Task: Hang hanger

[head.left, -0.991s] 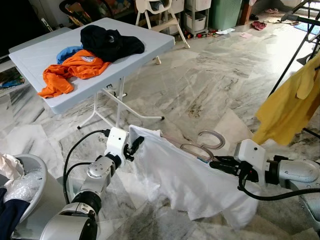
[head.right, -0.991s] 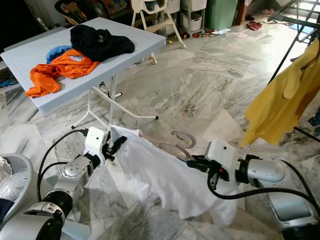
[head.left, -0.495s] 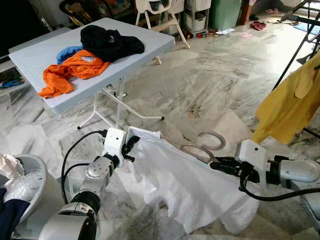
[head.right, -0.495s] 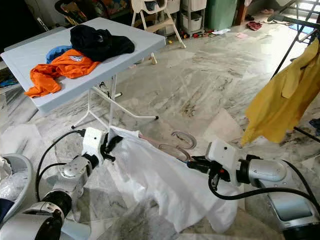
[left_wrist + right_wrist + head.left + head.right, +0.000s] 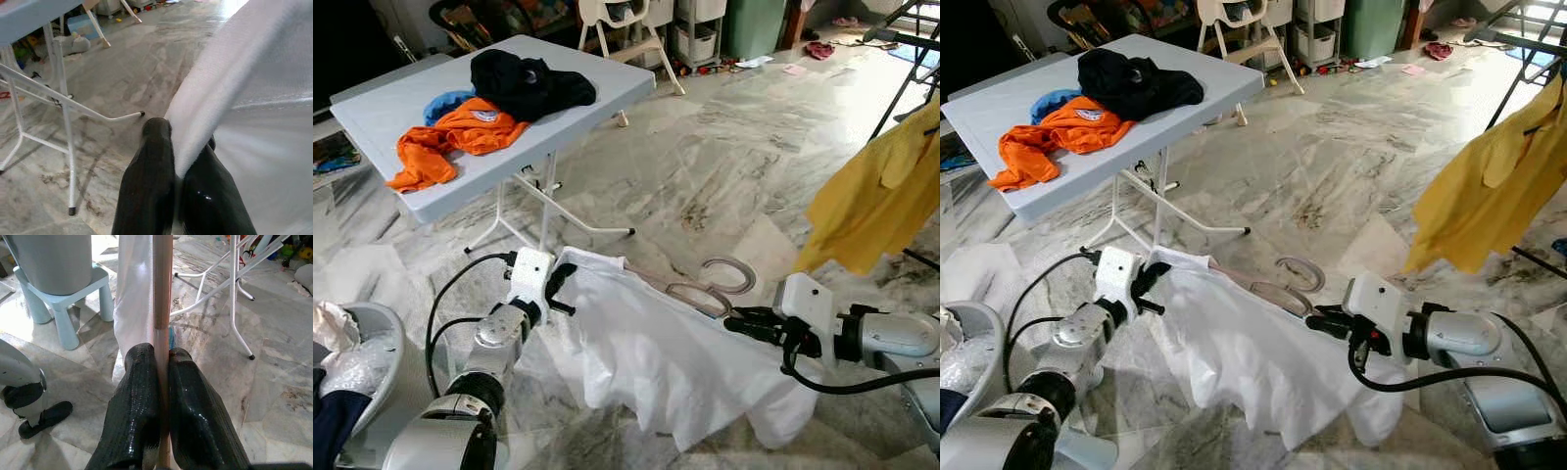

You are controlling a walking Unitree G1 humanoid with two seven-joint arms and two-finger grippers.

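Your left hand [image 5: 555, 281] has moved left, away from your right hand, pulling the soft white shirt [image 5: 656, 352] flatter along the hanger [image 5: 700, 287], but it is not yet seated or ready to carry to the rack. Both hands are pressed together: the left pinches the thick shirt hem, the right hand [image 5: 736, 321] clamps the smooth pale hanger bar. The curved hook sticks up mid-air between them, above the marble floor [image 5: 724, 147].
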